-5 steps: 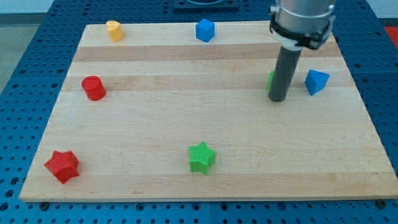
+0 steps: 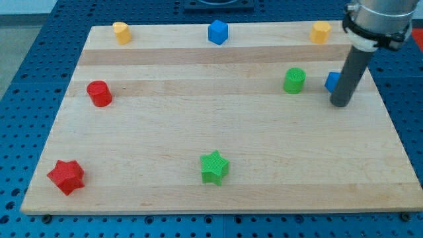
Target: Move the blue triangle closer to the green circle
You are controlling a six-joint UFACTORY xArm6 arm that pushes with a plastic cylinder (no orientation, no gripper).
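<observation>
The blue triangle (image 2: 332, 81) lies near the board's right edge, mostly hidden behind my rod. The green circle (image 2: 295, 80) stands a short way to its left, apart from it. My tip (image 2: 340, 103) rests on the board just below and right of the blue triangle, close to it; I cannot tell if it touches.
A yellow block (image 2: 321, 31) sits at the view's top right, a blue block (image 2: 218, 31) at top centre, a yellow block (image 2: 120, 32) at top left. A red cylinder (image 2: 99, 93) is at left, a red star (image 2: 66, 176) at bottom left, a green star (image 2: 214, 166) at bottom centre.
My rod has moved right, from in front of the green circle to the right side of the blue triangle. The green circle and the top right yellow block are now uncovered.
</observation>
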